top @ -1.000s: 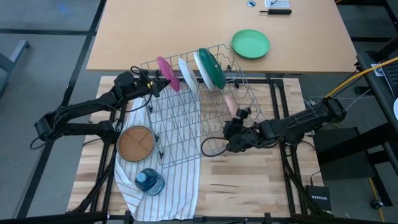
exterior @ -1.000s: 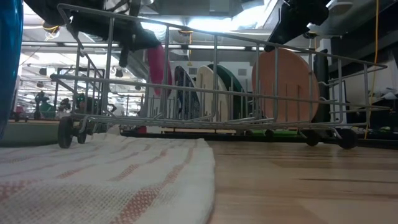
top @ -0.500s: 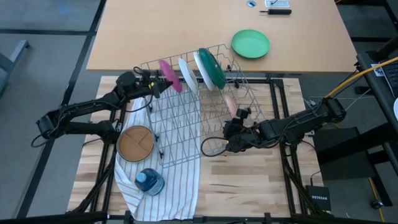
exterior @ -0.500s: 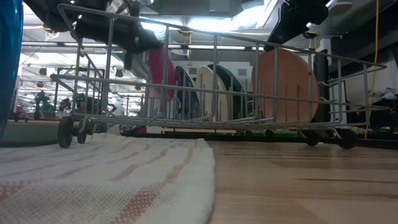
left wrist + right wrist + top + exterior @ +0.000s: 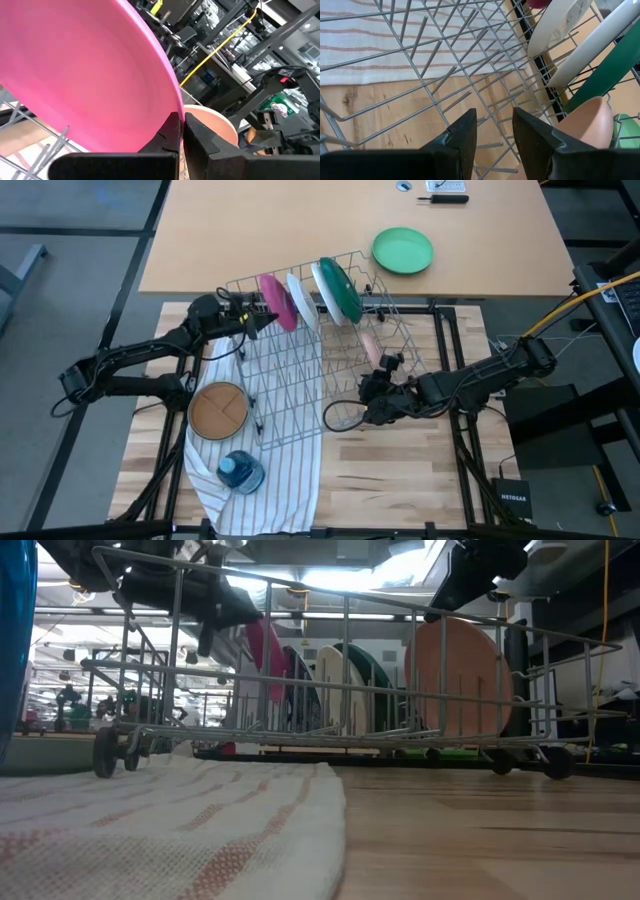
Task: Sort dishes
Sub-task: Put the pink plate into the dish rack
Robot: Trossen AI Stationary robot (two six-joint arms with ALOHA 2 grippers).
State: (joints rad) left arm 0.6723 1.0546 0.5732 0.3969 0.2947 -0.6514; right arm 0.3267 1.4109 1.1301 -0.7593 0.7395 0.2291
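The only text I can read is "NETGEAR", printed in white on the small black box [image 5: 511, 498] by the frame's lower right corner in the high view. A green sign [image 5: 276, 106] in the left wrist view carries lettering I cannot make out.

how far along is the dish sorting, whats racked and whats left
Racked: the white and dark green plates and the pale pink plate stand upright in the wire rack. In hand: the left gripper is shut on the magenta plate at the rack's far end. Left: the brown plate lies flat on the striped towel. The right gripper hangs open, empty.
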